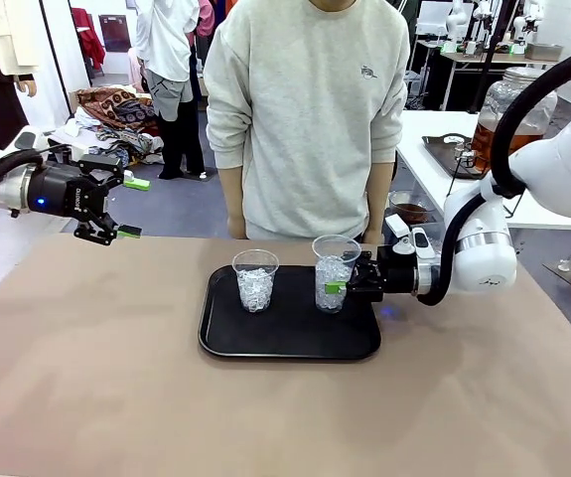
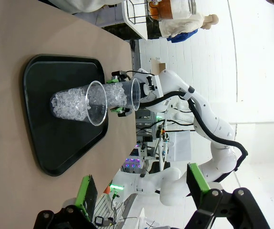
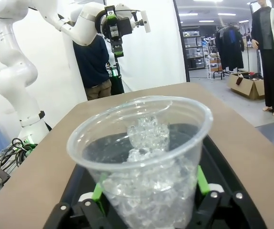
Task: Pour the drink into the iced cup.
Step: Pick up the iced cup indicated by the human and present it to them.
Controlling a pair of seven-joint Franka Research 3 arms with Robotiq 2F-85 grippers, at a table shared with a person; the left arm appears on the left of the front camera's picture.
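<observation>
Clamping one iced cup (image 1: 332, 273) by its side, the right jaws keep it upright on a black tray (image 1: 285, 343) on the brown surface (image 1: 116, 378). Just past their tips a second iced cup (image 1: 255, 281) stands, nothing between. Well beyond it the left jaws hang spread apart above the surface. Behind the tray stands a person (image 1: 305, 119); farther behind the right jaws is a glass jar of amber liquid (image 1: 525, 124).
</observation>
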